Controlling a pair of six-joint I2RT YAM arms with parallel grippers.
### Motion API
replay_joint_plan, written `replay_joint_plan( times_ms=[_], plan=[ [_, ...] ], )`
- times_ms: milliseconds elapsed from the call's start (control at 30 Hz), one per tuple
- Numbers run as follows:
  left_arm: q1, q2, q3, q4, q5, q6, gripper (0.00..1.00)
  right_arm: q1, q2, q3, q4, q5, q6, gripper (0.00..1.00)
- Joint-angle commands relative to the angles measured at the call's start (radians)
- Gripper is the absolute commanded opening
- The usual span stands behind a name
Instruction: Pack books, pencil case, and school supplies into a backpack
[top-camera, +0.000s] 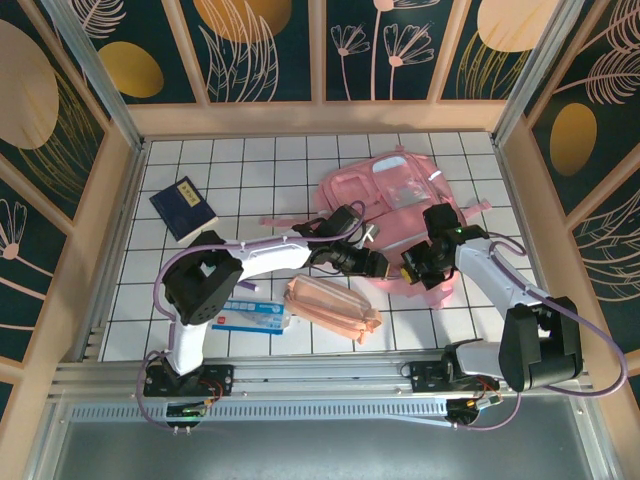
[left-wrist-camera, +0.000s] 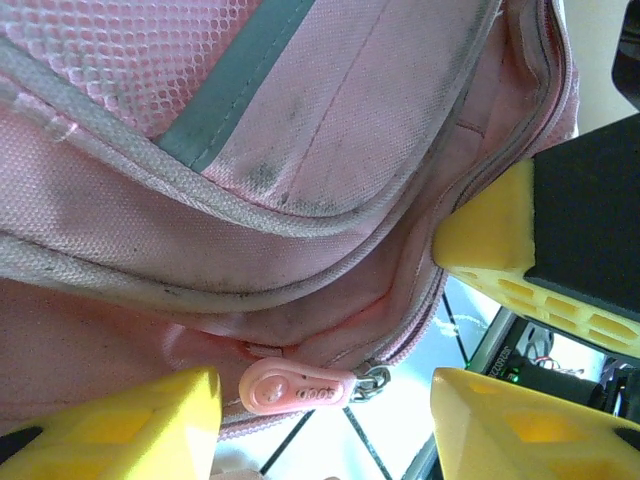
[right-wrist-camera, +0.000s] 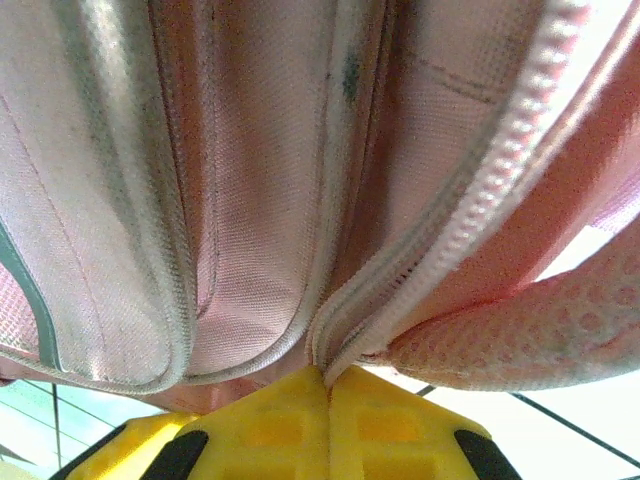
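Nothing is packed: navy booklet (top-camera: 184, 207), packet (top-camera: 250, 315) and pouch (top-camera: 333, 306) lie left of the backpack (top-camera: 400, 195). Right gripper (right-wrist-camera: 328, 385) clamps its zipper edge — left gripper (left-wrist-camera: 320, 420) jaws stand apart.

Bare tabletop (top-camera: 255, 165) runs from 11 to 12 o'clock, between booklet (top-camera: 183, 208) at 10 and backpack (top-camera: 400, 190) at 2. Left arm (top-camera: 270, 255) and right arm (top-camera: 480, 265) crowd the backpack's near edge, right fingers (right-wrist-camera: 270, 430) pinching its zipper seam. Pencil case (top-camera: 333, 308) and packet (top-camera: 250, 316) block 6 to 7 o'clock. Tiles at 8 to 9 o'clock lie under the left arm.
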Motion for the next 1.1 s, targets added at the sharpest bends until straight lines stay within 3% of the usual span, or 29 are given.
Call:
replay_joint_plan(
  times_ms=[0, 233, 733, 800, 867, 933, 1067],
  plan=[
    [0.003, 0.026, 0.019, 0.015, 0.042, -0.003, 0.56, 0.004, -0.012, -0.015, 0.019, 0.033, 0.006, 0.01],
    [0.002, 0.048, 0.017, 0.049, 0.078, -0.023, 0.47, 0.003, -0.021, -0.023, 0.023, 0.043, 0.010, 0.00],
    [0.006, 0.001, -0.025, 0.146, 0.080, -0.021, 0.03, 0.004, -0.058, -0.022, -0.007, 0.069, 0.024, 0.00],
    [0.005, -0.001, -0.031, 0.152, 0.082, -0.020, 0.00, 0.008, -0.058, -0.018, -0.036, 0.074, 0.034, 0.46],
    [0.006, -0.005, -0.036, 0.156, 0.082, -0.023, 0.00, 0.030, -0.067, -0.001, -0.065, 0.102, 0.048, 0.68],
    [0.005, -0.010, -0.042, 0.166, 0.082, -0.025, 0.00, 0.059, -0.070, 0.026, -0.089, 0.140, 0.059, 0.79],
    [0.005, -0.022, -0.051, 0.196, 0.090, -0.037, 0.00, 0.084, -0.045, 0.016, -0.066, 0.133, 0.082, 0.81]
  ],
)
